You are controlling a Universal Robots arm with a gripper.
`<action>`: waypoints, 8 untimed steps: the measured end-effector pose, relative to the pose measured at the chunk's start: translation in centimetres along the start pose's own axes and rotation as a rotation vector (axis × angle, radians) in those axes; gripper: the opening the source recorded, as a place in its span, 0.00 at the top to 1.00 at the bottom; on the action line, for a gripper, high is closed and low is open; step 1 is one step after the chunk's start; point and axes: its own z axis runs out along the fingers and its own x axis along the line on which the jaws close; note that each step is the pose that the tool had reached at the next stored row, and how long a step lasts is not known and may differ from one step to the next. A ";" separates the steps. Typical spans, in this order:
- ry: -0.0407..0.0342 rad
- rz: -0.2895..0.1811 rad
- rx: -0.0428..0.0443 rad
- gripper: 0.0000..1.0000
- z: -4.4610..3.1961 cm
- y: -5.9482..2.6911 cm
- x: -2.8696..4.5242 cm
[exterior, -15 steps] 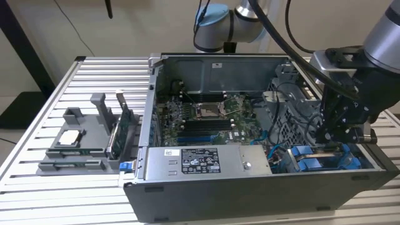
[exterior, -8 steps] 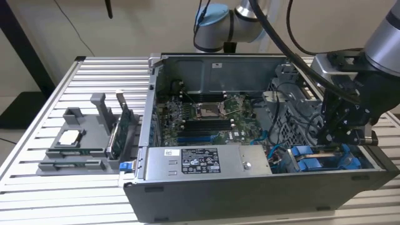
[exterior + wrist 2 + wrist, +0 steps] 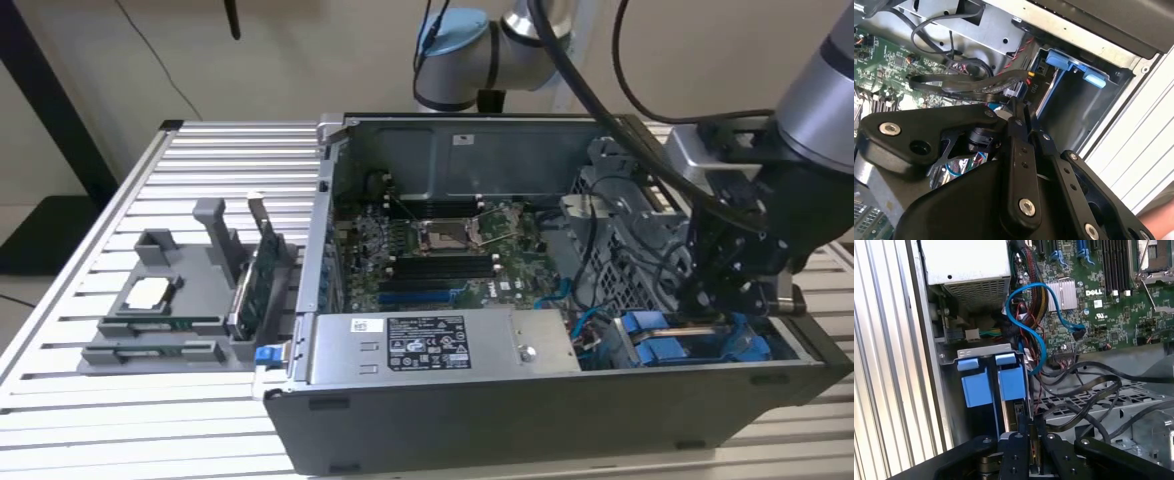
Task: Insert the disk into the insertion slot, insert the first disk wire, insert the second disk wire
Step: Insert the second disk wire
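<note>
Exterior view first: you've got an open grey metal computer case (image 3: 534, 400) sitting on a ribbed, slatted metal table (image 3: 200, 160). The arm's black gripper (image 3: 727, 300) hangs down into the case at the exterior view's right, right over the insertion slot (image 3: 694, 345), where you can see bright blue plastic rails. Just beside that bay, toward the exterior view's left, is the boxy grey power supply (image 3: 427, 345) with its labels, and behind it the green motherboard (image 3: 441, 250) with black slots. Off on the table at the exterior view's left sits a grey plastic fixture (image 3: 174, 300) holding a few parts.

Second wrist view: the matte black linkage of the gripper (image 3: 1021, 112) takes up most of it. The two fingers sit close together at the tips, nearly closed, and most likely something thin is pinched between them. Past the tips is the rectangular grey sheet-metal bay (image 3: 1079, 105) with blue tabs along its rim. Flat black cables (image 3: 969, 85) loop just beside the fingertips.

First wrist view: the gripper (image 3: 1029, 427) shows as narrow black fingers, nearly closed, poking at the bay (image 3: 989, 385). You see two chunky blue plastic pieces with a slim silver-grey edge next to them, likely the disk (image 3: 1010, 412) seated in the slot. A glossy blue cable (image 3: 1029, 325) curls above it, over the green board.
</note>
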 end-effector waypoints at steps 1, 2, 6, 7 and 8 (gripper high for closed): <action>-0.0004 0.000 0.0002 0.84 0.04 -0.05 0.04; -0.0003 0.000 0.0002 0.84 0.04 -0.08 0.08; -0.0029 0.000 -0.0002 0.84 -0.82 -0.16 0.28; -0.0031 0.000 -0.0002 0.84 -0.93 -0.16 0.28; -0.0033 0.000 0.0006 0.84 -0.94 -0.15 0.30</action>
